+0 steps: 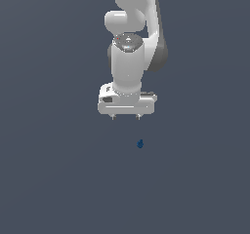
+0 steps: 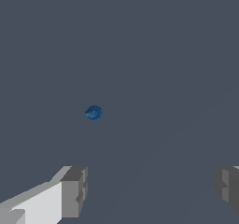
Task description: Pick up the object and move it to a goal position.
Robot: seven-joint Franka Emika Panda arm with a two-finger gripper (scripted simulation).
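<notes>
Your gripper (image 1: 125, 116) hangs above the surface with its jaws spread wide and nothing between them. The fingers (image 2: 74, 190) sit far apart in the wrist view, with bare floor in the gap.

The object (image 1: 140, 144), a tiny dark blue lump, lies on the surface clear of the gripper, not touched by either finger. In the exterior view it sits below the gripper body and slightly toward the exterior view's right, roughly under the finger on that side. No table edge or corner shows in either view, so you can't place it against one.

Nothing else is visible around the object (image 2: 94, 112); the only things in frame are the arm (image 1: 132, 38), the gripper and the lump, and nothing lies between gripper and object.

View differences: the exterior view gives you the white arm links and the whole gripper body, but the fingertips are only small nubs. The wrist view shows the grey finger pads and the object's rounded, faintly mottled blue face, but no arm.

The surface is a flat, uniform slate grey filling both frames, with a faint diagonal line in the wrist view. No walls or horizon can be made out.
</notes>
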